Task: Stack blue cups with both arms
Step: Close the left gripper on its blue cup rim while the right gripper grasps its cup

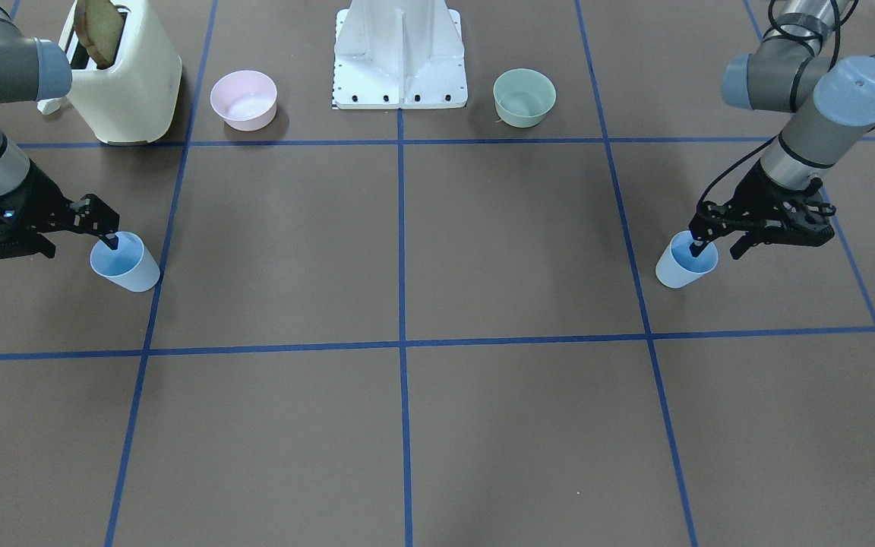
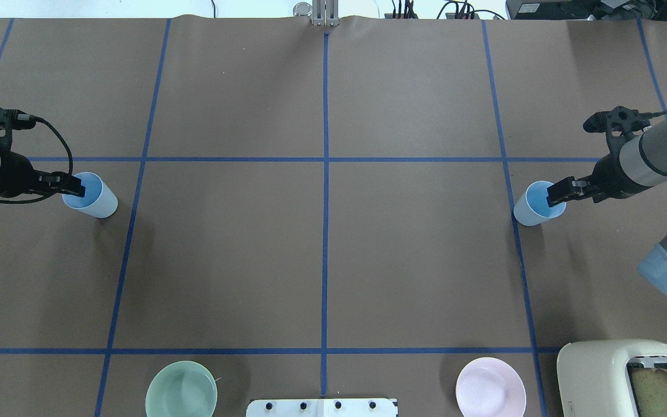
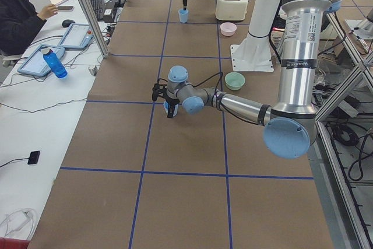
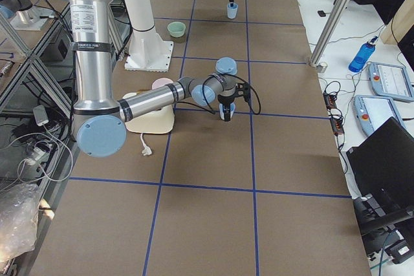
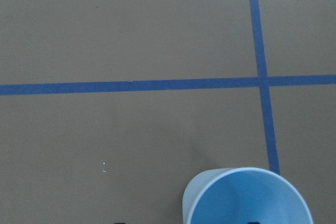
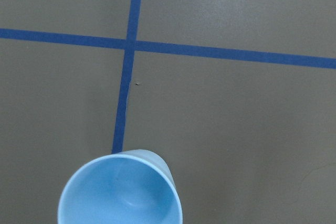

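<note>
Two light-blue cups stand upright on the brown table, far apart. The left-hand blue cup (image 2: 91, 197) also shows in the front view (image 1: 684, 262) and in the left wrist view (image 5: 247, 199). My left gripper (image 2: 70, 186) (image 1: 717, 248) is open and straddles its rim, one finger inside and one outside. The right-hand blue cup (image 2: 535, 204) (image 1: 127, 264) fills the bottom of the right wrist view (image 6: 121, 192). My right gripper (image 2: 559, 193) (image 1: 79, 245) is open and straddles its rim the same way.
A cream toaster (image 1: 122, 76) with a slice of bread, a pink bowl (image 1: 244, 99), the white base stand (image 1: 399, 57) and a pale green bowl (image 1: 524, 96) line the robot's edge of the table. Blue tape lines grid the table.
</note>
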Robot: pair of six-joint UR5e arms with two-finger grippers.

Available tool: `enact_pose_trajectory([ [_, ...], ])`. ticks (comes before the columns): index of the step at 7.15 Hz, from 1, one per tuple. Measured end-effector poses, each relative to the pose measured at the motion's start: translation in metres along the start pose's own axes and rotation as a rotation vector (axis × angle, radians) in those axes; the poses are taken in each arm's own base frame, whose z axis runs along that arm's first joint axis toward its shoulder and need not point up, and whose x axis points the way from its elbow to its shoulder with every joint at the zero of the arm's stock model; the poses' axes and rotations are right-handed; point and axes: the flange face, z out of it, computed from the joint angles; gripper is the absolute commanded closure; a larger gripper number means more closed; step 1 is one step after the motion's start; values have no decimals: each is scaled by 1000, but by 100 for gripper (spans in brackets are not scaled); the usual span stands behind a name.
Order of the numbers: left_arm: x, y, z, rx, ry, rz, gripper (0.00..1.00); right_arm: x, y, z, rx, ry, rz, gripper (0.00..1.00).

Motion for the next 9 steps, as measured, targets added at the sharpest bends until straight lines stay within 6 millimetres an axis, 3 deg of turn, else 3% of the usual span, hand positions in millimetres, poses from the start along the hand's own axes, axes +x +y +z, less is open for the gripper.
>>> enact_pose_trajectory([
  [1,1,-1,0,0,0,-1,60,0,0,0,0,0,0,0],
  [3,4,-4,1,1,3,-3,92,1,0,0,-1,1,1,0],
  [4,4,-4,1,0,4,-2,100,1,0,0,-1,1,1,0],
  [7,7,-5,1,-2,11,1,100,0,0,1,-2,1,0,0],
  [9,20,-7,-7,-12,32,6,100,1,1,6,-7,9,0,0],
])
